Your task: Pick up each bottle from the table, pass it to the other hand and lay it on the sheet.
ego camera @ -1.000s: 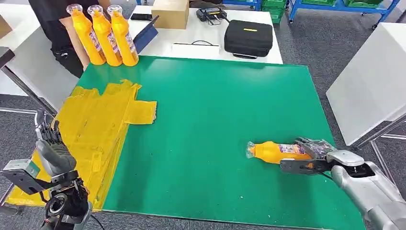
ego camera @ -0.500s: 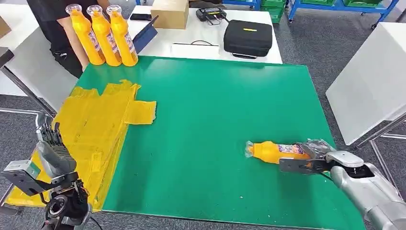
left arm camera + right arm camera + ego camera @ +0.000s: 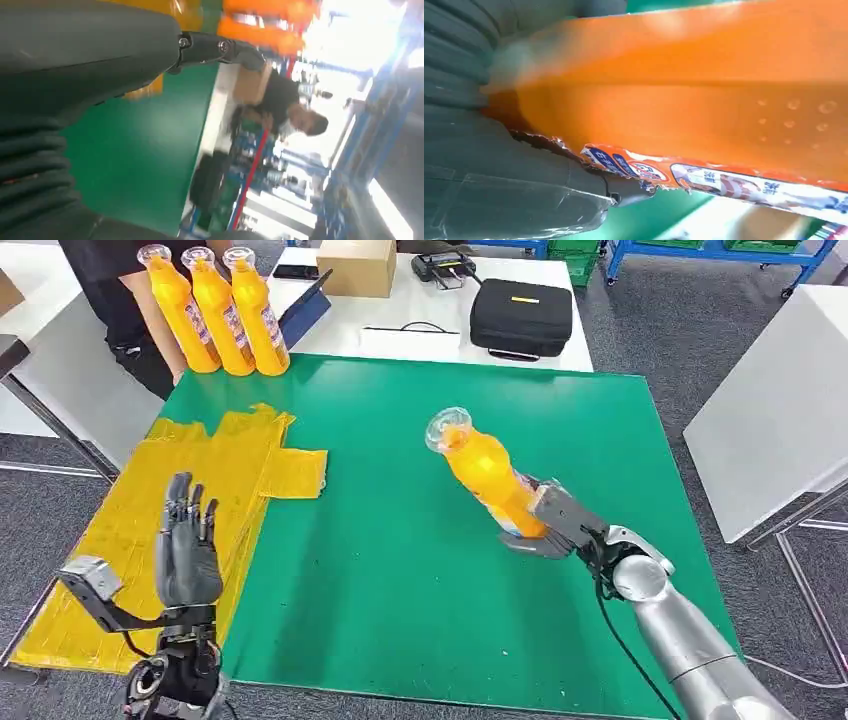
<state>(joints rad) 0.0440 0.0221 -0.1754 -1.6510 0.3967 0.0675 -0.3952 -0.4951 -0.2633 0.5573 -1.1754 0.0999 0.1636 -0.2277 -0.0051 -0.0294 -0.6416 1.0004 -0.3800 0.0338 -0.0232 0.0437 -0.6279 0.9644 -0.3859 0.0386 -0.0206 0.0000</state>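
Right hand (image 3: pixel 548 523) grips the orange bottle (image 3: pixel 484 468) by its base, lifted clear above the green mat (image 3: pixel 400 570), cap tilted toward the yellow sheet (image 3: pixel 200 490), probably for handover. Left hand (image 3: pixel 187 552) empty, fingers spread, over the sheet's near edge.

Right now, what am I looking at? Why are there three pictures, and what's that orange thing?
It's a robot with two arms and hands. The big picture is from its head, looking down at a green table. The other two come from cameras at its wrists, so they look sideways and very close.

The orange thing is a bottle. The right hand holds it by its lower end, tilted up off the table. The right wrist camera sees that bottle up close.

The left hand is open and holds nothing. Under it lies a yellow sheet. Three more bottles stand at the far corner, by a person.
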